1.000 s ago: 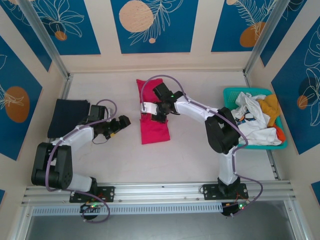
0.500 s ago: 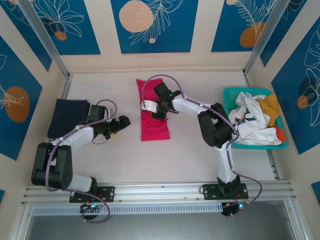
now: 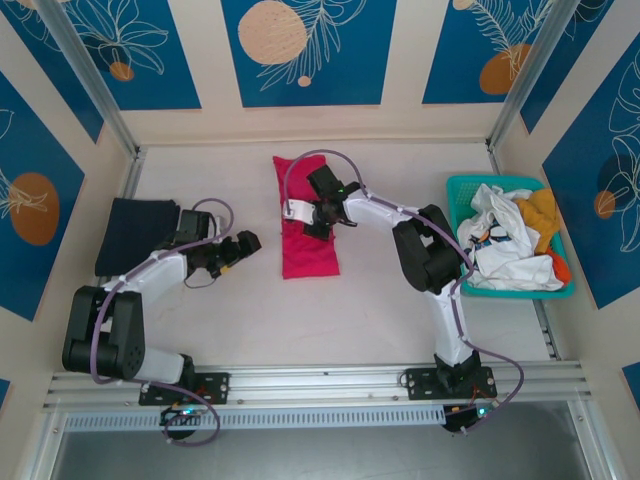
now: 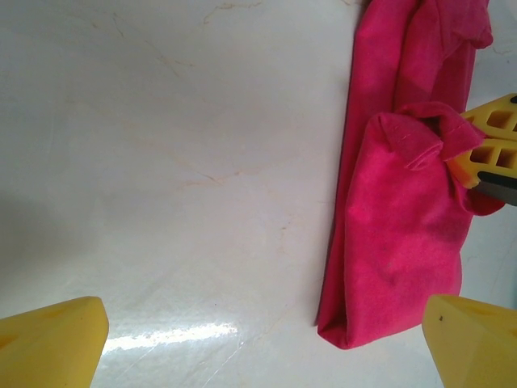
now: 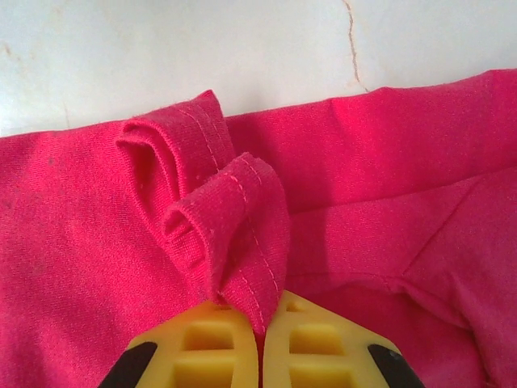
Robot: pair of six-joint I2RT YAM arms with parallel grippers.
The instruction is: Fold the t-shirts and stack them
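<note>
Mid-table, R gripper [image 5: 260, 323] is pinching pink shirt [image 3: 308, 258] hem — jaws clamped. L gripper [image 3: 246, 243] is hovering beside it, jaws wide.

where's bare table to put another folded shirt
Widest: the table strip from the pink shirt to the near edge. Also the far corner behind the navy shirt. Crowded: between the shirts, where the left gripper sits, and the heaped basket.
</note>
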